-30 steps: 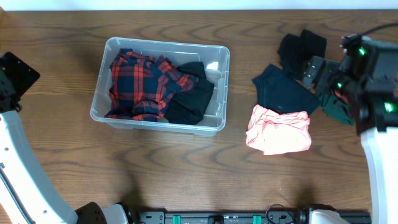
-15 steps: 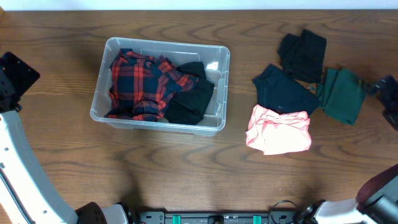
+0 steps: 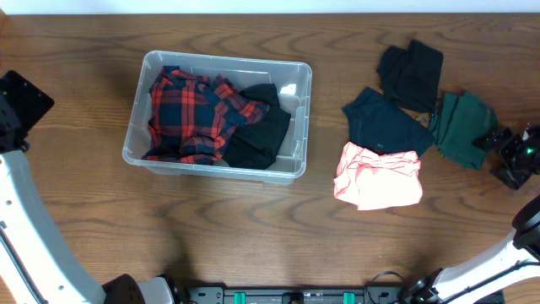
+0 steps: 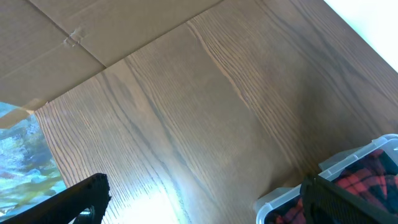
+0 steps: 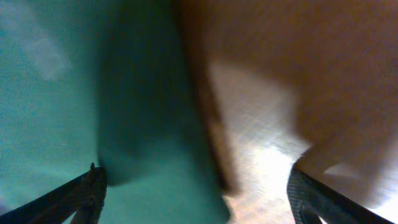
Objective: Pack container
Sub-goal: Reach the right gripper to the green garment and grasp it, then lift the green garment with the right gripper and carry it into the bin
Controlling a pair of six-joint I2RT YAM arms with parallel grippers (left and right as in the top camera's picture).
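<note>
Back for the next piece: the right gripper (image 3: pixel 509 157), which a second ago hung over the loose clothes and then swung out to the right side of the counter (image 3: pixel 253 236), now sits low just beside the outer edge of the green garment (image 3: pixel 462 127). Its blurred wrist view shows the jaws spread wide, green cloth filling the left side and bare wood the right; nothing is clamped. The garment itself lies where it lay. The container (image 3: pixel 226 61) stands left of centre, well apart from the pile, and holds a plaid shirt (image 3: pixel 187 114) and a black piece (image 3: pixel 261 135). A pink garment (image 3: pixel 378 176), a navy garment (image 3: pixel 384 122) and a black garment (image 3: pixel 411 72) wait on the counter beside the green one. The left gripper (image 4: pixel 205 190) hangs at the far left, jaws apart and empty. The return reads as the approach to a fresh pick, with four pieces left to pack.
</note>
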